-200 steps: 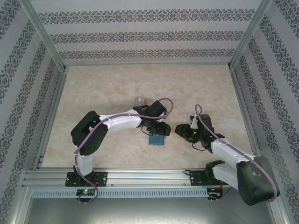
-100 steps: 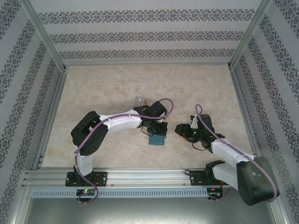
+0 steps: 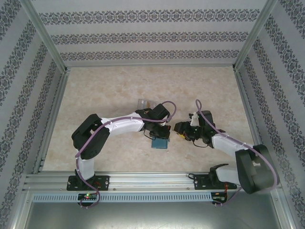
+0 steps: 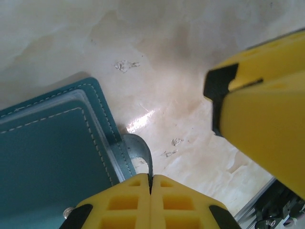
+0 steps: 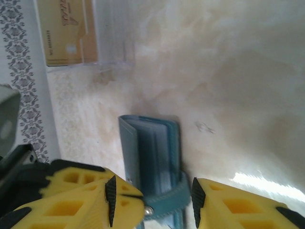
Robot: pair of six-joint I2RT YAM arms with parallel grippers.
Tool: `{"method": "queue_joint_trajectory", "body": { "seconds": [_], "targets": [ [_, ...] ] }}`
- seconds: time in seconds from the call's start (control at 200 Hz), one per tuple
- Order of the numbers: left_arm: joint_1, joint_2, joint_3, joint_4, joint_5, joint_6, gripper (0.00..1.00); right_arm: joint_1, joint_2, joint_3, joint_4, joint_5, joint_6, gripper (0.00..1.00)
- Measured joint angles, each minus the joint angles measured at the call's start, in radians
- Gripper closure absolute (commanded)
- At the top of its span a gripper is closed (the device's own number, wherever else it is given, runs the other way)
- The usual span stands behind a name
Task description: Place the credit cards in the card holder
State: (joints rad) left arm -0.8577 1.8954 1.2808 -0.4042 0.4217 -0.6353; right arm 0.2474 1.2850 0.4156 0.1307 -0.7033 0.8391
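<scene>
From high over the near edge we see the whole counter (image 3: 119, 86); both wrist cameras sit close, sharing the card holder (image 4: 47, 143).

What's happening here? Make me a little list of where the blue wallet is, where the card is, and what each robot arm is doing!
card holder: teal, lying on the table between the two arms
left end effector: shut, pinching the card holder's grey-blue strap
right end effector: open, still a little short of the card holder's strap end
credit card: orange-tan, in the clear case
clear case: on the table, beyond the card holder
job so far: that card is not in the card holder yet
</scene>
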Motion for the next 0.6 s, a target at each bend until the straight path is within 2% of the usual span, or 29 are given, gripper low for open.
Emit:
{"method": "queue_joint_trajectory", "body": {
  "seconds": [0.26,0.6],
  "targets": [
    [0.000,-0.029,-0.013,0.001,-0.001,0.005,1.00,0.031,0.150,0.038,0.096,-0.069,0.058,0.57],
    [0.000,-0.068,-0.032,0.000,-0.004,0.026,1.00,0.052,0.247,0.095,0.155,-0.109,0.088,0.59]
  ]
}}
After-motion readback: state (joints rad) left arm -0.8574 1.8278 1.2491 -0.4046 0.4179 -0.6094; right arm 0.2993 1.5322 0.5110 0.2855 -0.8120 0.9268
